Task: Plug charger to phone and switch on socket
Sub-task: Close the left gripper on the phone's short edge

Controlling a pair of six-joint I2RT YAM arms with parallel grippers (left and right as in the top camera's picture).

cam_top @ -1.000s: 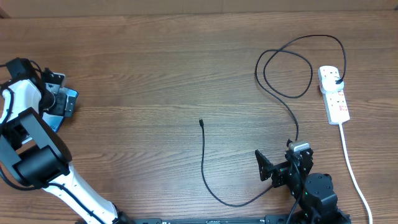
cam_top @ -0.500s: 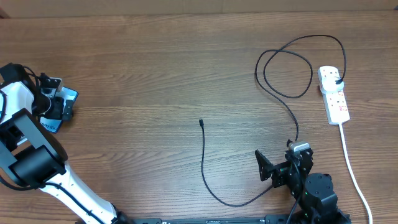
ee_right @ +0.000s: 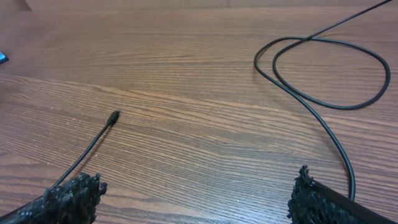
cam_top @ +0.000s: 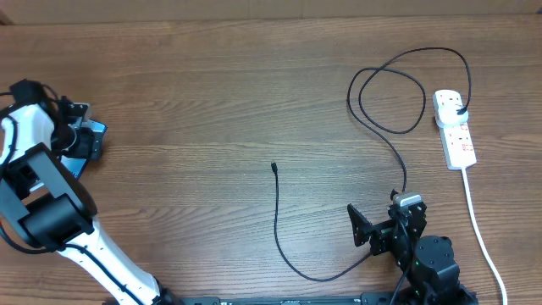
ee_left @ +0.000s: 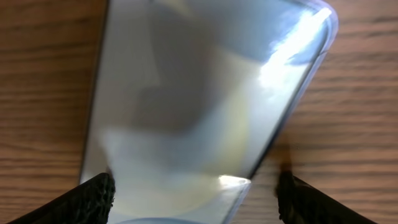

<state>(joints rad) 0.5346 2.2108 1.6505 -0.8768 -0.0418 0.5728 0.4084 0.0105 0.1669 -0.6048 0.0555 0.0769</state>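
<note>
1. The phone (ee_left: 186, 93) is lying flat, screen up, on the table (cam_top: 212, 85), far from the socket (cam_top: 456, 140) at the opposite side of the tabletop. Its screen is reflecting light, and no text is legible on it.
2. The left gripper (ee_left: 194, 190) is hanging over the phone, far from the socket, with its jaws spread to either side of the phone's width. One fingertip (ee_left: 99, 193) is sitting right at the phone's edge, though contact cannot be told. The other is standing clear, with bare wood showing between it and the phone. Nothing is being clamped.
3. The charger (cam_top: 278, 203) is running as a thin black cable. Its plug (cam_top: 458, 109) is sitting in the socket near the end away from the robot. From there the cable is arching away, forming one loop beside the socket on the phone's side.
4. The connector tip (ee_right: 115, 116) is lying bare on the wood, roughly midway between the socket and the phone and touching neither.
5. The right gripper (ee_right: 196, 186) is sitting nearer the socket than the phone, toward the robot's edge of the table. Its jaws are standing wide apart and are gripping nothing. The cable is passing just beside one finger.
6. The white cord (cam_top: 481, 229) is leaving the socket's robot-side end and trailing toward the table edge. The switch positions on the socket are too small to read.
</note>
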